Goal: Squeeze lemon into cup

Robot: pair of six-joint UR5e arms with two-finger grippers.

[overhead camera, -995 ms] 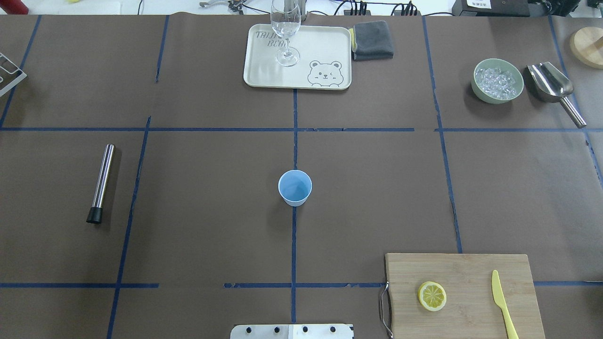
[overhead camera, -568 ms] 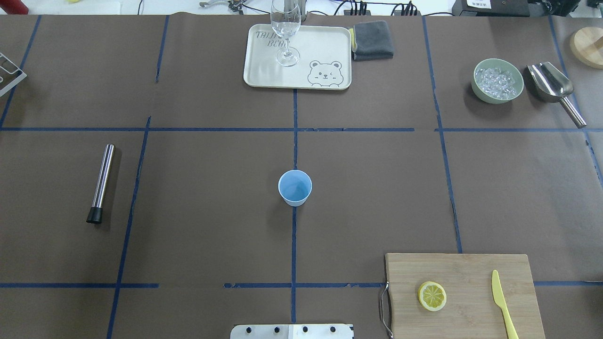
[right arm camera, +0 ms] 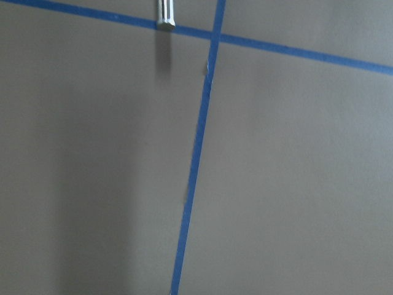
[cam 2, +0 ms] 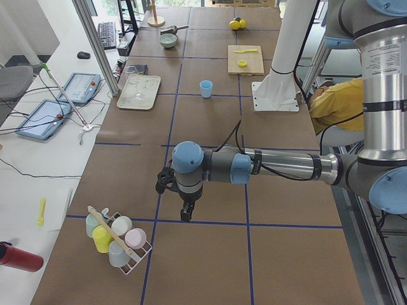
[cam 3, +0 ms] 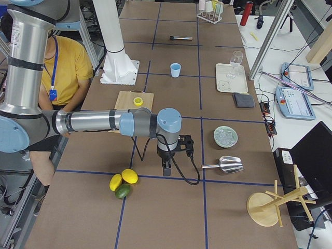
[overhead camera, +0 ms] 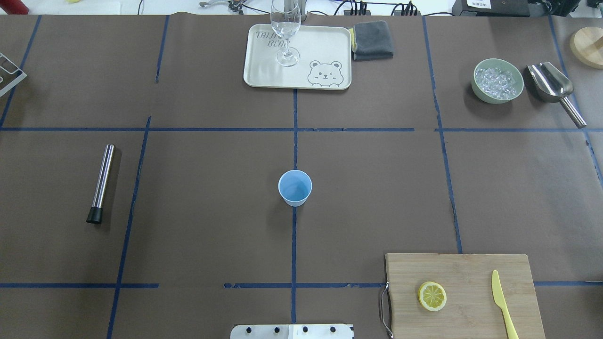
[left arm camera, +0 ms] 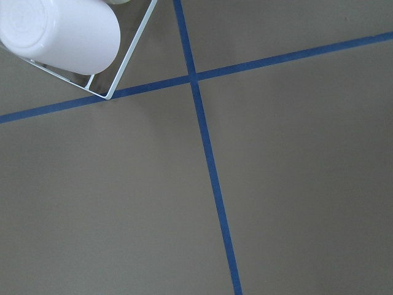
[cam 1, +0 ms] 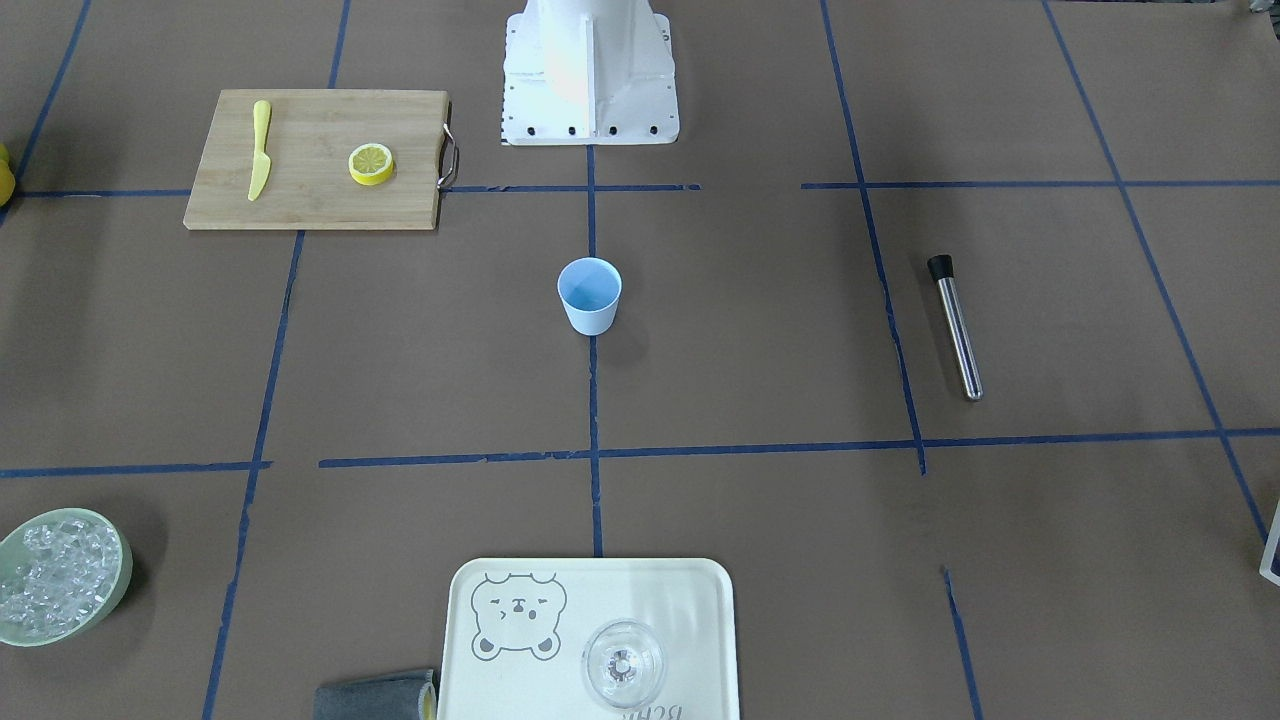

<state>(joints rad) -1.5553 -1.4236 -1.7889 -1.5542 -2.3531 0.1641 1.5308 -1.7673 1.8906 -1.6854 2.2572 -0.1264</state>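
The lemon (overhead camera: 432, 296) is a round yellow slice lying cut face up on a wooden cutting board (overhead camera: 461, 268) at the near right; it also shows in the front view (cam 1: 371, 164). The light-blue cup (overhead camera: 295, 187) stands upright at the table's middle and looks empty (cam 1: 589, 294). Neither gripper shows in the overhead or front view. The left gripper (cam 2: 184, 213) hangs over the table's far left end by a cup rack. The right gripper (cam 3: 166, 168) hangs over the far right end. I cannot tell whether either is open or shut.
A yellow knife (overhead camera: 502, 303) lies on the board right of the lemon. A tray (overhead camera: 330, 47) with a clear glass (overhead camera: 286, 33), a grey cloth (overhead camera: 373, 40), a bowl of ice (overhead camera: 498, 80), a metal scoop (overhead camera: 553, 87) and a steel muddler (overhead camera: 101, 182) lie around.
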